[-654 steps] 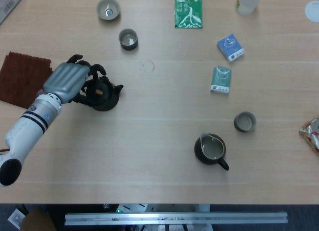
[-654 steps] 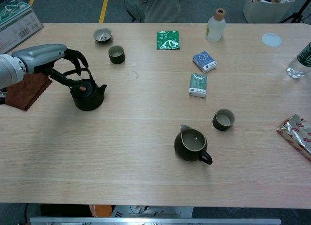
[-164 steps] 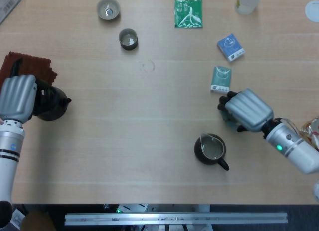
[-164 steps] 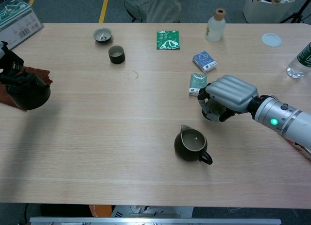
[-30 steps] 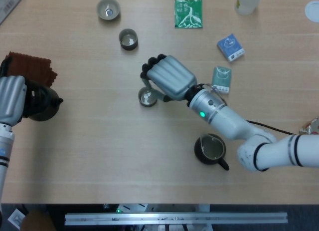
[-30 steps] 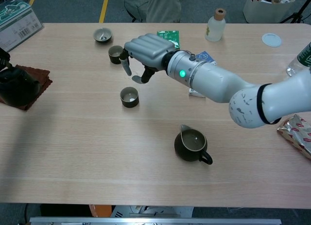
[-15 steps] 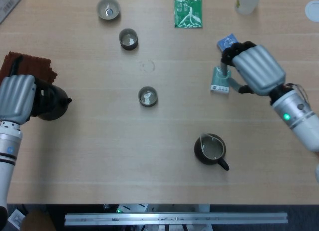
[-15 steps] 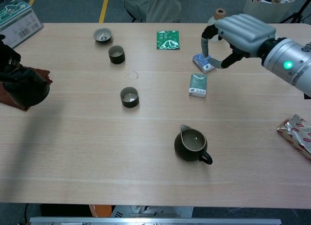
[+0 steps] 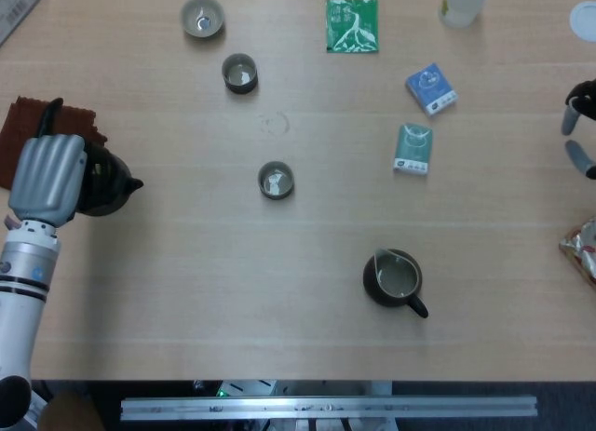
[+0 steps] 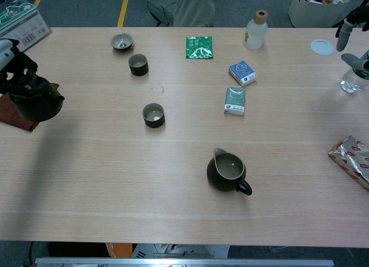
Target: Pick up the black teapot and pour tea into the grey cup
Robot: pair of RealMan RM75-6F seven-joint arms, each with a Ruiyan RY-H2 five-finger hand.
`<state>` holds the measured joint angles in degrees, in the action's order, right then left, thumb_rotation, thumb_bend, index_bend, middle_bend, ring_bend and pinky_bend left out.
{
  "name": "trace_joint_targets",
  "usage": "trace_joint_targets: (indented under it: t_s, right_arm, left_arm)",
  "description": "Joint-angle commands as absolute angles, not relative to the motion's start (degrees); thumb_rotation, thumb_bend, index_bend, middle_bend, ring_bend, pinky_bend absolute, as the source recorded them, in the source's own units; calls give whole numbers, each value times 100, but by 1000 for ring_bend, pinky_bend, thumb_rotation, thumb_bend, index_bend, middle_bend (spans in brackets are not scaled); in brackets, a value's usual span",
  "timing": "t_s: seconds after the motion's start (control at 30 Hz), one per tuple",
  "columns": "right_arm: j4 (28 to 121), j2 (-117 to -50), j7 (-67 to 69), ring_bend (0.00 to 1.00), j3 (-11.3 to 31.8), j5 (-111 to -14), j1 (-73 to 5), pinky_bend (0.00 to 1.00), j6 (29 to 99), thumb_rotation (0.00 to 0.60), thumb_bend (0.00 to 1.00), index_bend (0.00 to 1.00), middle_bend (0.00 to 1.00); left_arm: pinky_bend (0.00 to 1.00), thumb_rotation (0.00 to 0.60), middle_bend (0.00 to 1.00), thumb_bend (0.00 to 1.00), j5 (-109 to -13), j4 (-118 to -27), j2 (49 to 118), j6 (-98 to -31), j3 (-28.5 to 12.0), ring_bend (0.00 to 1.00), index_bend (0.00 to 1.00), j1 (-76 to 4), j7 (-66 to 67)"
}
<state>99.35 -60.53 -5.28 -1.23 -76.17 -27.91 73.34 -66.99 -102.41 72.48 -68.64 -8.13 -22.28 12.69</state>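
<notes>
Step in hand: carry phase. Left hand [image 9: 51, 178] grips the black teapot [image 9: 104, 184] by its handle, held up near the counter's [image 9: 279, 263] left edge, spout toward the middle. It sits over the edge of the brown cloth [image 9: 23, 124]; I can't tell the clearance above the counter.

Grey cup [image 9: 277, 181] stands upright left of counter centre, well apart from the teapot, nothing touching it. Not yet poured, judging by the gap.

Right hand [image 10: 350, 39] is at the far right edge by the water bottle [image 10: 354, 74], fingers apart, holding nothing, so out of the way.

Next move, my read: translate the teapot right until the spout sits over the cup's rim, then tilt slowly. The cup is small, so spout alignment matters; overshoot means tea on the counter.

Room: bare counter between teapot and cup, so a straight path. Two more cups, [image 9: 240, 74] and [image 9: 202, 17], sit toward the far edge, off the path. Dark pitcher [image 9: 395, 280] stands toward the near edge, right of centre, well apart. Packets [image 9: 413, 149] and [image 9: 430, 87] lie right of the cup, beyond the pour zone.
</notes>
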Motion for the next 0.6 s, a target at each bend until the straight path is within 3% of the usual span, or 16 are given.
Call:
trace_joint_targets:
  t_s: [0.03,0.6]
  right_arm:
    - [9898,-5978,-419,281,-165,-7724,-2629,325,7403,600,308,528,387]
    - [9381,-5996,68,281,-37,-7942,-2244,325,7264,600,308,528,387]
  left_arm:
    - [0,600,977,358,-6652,-10299,7309,-6853,-849,768,890,-2290,1367]
    - [0,600,977,358,-6081,-10479,7892,-6796,-1073,768,890,-2830,2379]
